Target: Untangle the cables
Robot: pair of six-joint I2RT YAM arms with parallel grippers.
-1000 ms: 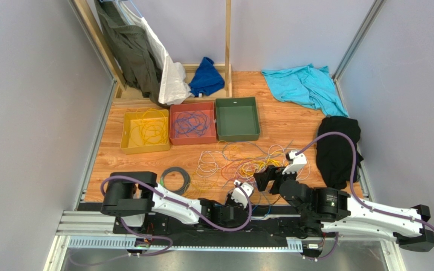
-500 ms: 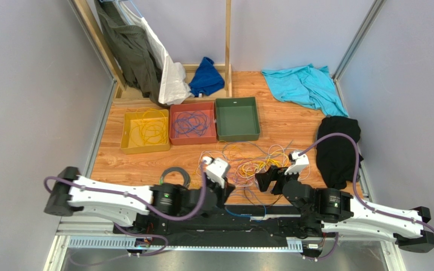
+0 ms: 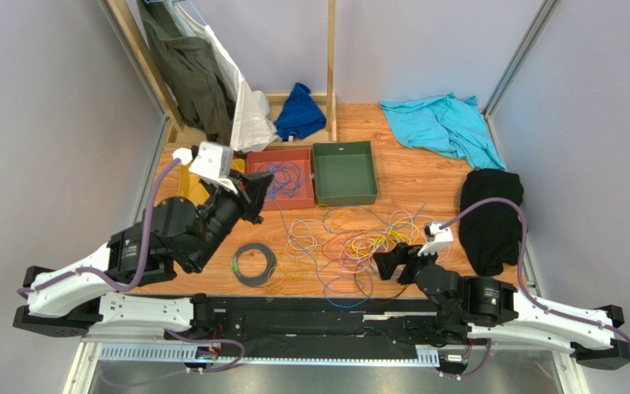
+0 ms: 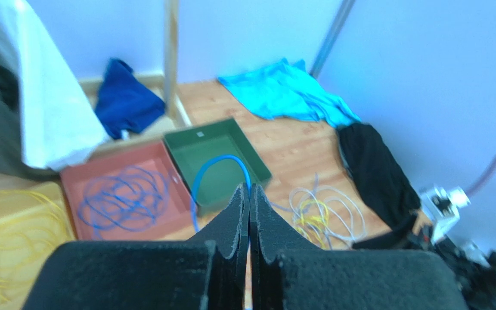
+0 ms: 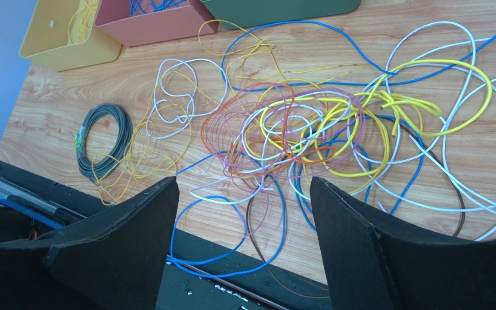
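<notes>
I read the left gripper as pressed together, pinching a blue cable that arcs out at its 12 o'clock, near the red tray. The right gripper is spread, holding nothing, above the tangled cables at table centre. The black coil lies at their 9 o'clock.

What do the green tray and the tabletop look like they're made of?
Green tray: probably moulded plastic, matte, judging by its uniform colour and smooth walls. Tabletop: wood or wood-look laminate, with visible grain; which cannot be told.
</notes>
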